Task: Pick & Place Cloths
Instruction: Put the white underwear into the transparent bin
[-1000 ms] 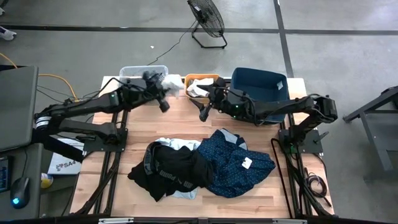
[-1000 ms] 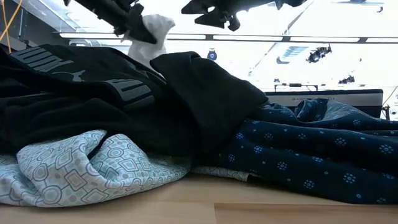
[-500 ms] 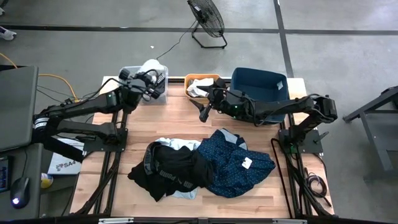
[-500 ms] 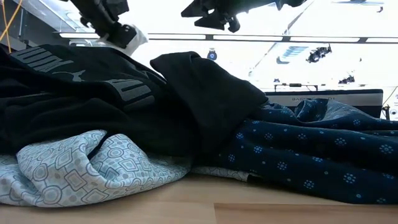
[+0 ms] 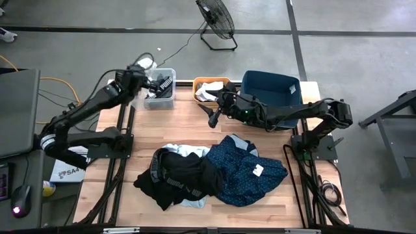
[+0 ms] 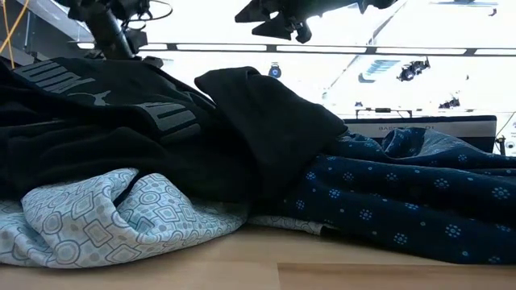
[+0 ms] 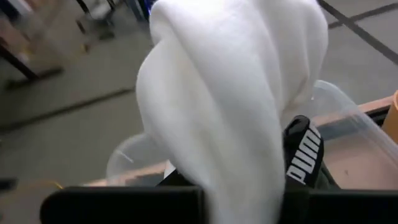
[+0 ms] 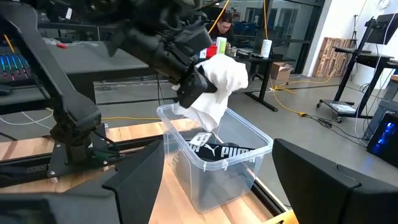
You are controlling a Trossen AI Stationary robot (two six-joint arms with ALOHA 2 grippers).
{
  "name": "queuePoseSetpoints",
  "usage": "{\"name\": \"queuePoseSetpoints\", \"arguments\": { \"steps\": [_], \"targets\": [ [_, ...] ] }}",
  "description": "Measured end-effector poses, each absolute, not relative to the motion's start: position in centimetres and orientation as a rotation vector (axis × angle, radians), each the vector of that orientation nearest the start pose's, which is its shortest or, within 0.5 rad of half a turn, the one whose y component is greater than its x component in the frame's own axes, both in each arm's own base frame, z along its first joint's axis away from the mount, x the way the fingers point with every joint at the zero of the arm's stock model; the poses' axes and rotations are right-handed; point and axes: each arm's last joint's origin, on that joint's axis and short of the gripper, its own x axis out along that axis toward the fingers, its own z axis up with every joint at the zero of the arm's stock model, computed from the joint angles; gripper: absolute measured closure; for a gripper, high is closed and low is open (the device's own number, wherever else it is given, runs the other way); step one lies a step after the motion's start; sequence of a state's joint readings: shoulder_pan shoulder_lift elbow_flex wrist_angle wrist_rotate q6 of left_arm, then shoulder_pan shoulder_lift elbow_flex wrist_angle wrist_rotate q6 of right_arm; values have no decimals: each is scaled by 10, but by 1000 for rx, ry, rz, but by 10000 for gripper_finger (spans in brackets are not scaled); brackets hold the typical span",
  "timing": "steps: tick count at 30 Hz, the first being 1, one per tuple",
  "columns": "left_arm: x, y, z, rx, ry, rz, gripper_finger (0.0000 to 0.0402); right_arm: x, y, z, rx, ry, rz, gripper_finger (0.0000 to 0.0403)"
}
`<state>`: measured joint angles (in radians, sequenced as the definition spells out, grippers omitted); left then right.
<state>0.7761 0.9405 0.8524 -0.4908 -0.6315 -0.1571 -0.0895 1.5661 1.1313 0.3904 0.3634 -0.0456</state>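
Observation:
My left gripper is shut on a white cloth and hovers over the far left corner of the clear bin. A black cloth with white lettering lies inside that bin. The white cloth fills the middle of the left wrist view. My right gripper hangs open above the table's middle, in front of the orange bin. On the near half of the table lies a pile: a black cloth with white lettering, a navy dotted cloth and a light blue patterned one. My left gripper holds the white cloth by a bunched part, several layers gathered at the fingers. The rest bulges beside the gripper and hangs slack below it, its lower end over the clear bin's opening. The cloth itself hides the fingertips.
An orange bin with a white cloth in it and a dark blue bin stand along the far edge. Bare wood lies between the bins and the pile. A person sits at desks beyond the table.
My left gripper has carried the white cloth toward the table's far left, from in front of the clear bin across it to its far left corner. The cloth has left the low view. My right arm has kept still.

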Motion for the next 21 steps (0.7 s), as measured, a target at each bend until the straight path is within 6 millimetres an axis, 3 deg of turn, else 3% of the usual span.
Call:
{"name": "queuePoseSetpoints", "arguments": {
  "steps": [5, 21],
  "targets": [
    [119, 161, 295, -250, 604, 1393, 380, 359, -43, 314, -51, 56, -452, 112],
    [147, 204, 261, -332, 948, 1220, 380, 358, -42, 310, -34, 95, -452, 112]
  ]
}}
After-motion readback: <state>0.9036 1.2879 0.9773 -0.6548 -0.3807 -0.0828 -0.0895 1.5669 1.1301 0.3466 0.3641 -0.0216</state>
